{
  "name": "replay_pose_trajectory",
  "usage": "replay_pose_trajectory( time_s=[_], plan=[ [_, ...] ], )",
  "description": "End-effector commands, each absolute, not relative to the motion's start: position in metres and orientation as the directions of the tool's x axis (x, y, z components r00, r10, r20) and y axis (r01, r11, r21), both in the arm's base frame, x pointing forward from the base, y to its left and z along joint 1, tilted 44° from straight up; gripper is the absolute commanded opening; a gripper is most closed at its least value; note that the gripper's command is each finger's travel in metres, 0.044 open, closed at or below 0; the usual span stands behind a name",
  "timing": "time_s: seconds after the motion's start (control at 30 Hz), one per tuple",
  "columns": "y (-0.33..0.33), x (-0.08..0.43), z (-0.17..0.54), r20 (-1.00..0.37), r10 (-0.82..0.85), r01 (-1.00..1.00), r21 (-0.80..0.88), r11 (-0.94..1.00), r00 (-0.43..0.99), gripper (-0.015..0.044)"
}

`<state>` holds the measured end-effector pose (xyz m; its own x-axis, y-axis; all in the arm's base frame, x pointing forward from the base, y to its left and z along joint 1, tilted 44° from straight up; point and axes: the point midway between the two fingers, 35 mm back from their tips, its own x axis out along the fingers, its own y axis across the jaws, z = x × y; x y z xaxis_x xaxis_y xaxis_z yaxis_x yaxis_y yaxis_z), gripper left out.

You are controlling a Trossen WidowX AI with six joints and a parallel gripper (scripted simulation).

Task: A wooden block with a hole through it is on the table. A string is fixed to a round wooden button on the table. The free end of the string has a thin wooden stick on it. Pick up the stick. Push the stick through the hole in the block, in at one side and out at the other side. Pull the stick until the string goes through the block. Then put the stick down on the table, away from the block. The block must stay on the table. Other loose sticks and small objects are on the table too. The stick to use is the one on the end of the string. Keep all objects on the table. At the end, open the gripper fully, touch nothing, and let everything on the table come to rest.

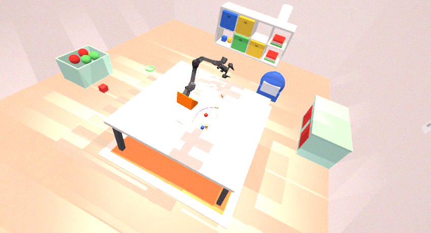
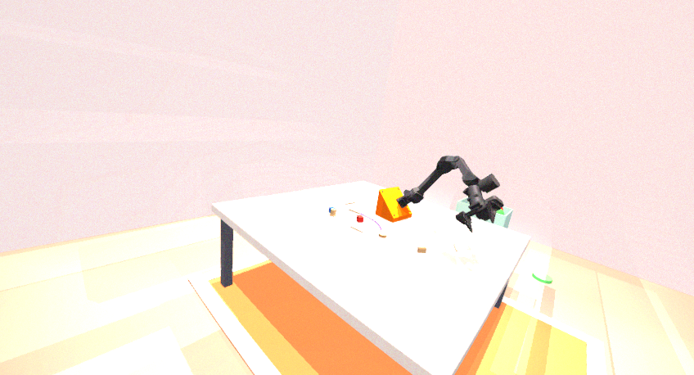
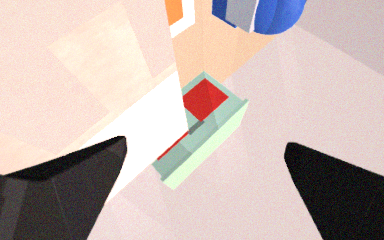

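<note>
My gripper (image 1: 232, 73) (image 2: 481, 226) (image 3: 206, 146) is wide open and empty, raised above the far part of the table. The thin wooden stick (image 1: 193, 119) (image 2: 354, 211) lies on the table at the end of the purple string (image 1: 203, 109) (image 2: 375, 222). The string curves to the round wooden button (image 1: 216, 107) (image 2: 382, 235). A small wooden block (image 1: 222, 95) (image 2: 421, 250) sits beyond the button, on the gripper's side. Another small wooden piece (image 1: 206, 126) (image 2: 333, 212) stands by the blue cube. No hole can be made out in either.
A red cube (image 1: 205, 115) (image 2: 359, 219) lies near the string, the blue cube (image 1: 202, 127) farther off. Loose sticks lie at the left (image 1: 180, 122), beside the red cube (image 1: 216, 116) and under the arm (image 1: 210, 86). An orange wedge (image 1: 185, 100) (image 2: 390, 208) stands against the arm's base.
</note>
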<state>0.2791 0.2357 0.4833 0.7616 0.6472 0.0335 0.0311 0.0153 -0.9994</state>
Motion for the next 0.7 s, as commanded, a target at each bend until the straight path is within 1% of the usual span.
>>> replay_pose_trajectory(
  time_s=[0.0, 0.13, 0.3, 0.53, 0.67],
  plan=[
    [0.227, 0.320, 0.434, -0.116, 0.605, -0.078, -0.993, -0.089, 0.787, 0.0440],
    [0.204, 0.354, 0.393, -0.238, 0.547, -0.211, -0.971, -0.113, 0.802, 0.0440],
    [0.174, 0.390, 0.330, -0.414, 0.478, -0.368, -0.910, -0.192, 0.774, 0.0440],
    [0.115, 0.420, 0.238, -0.636, 0.389, -0.600, -0.767, -0.227, 0.666, 0.0440],
    [0.074, 0.423, 0.188, -0.735, 0.355, -0.727, -0.661, -0.183, 0.578, 0.0440]
  ],
)
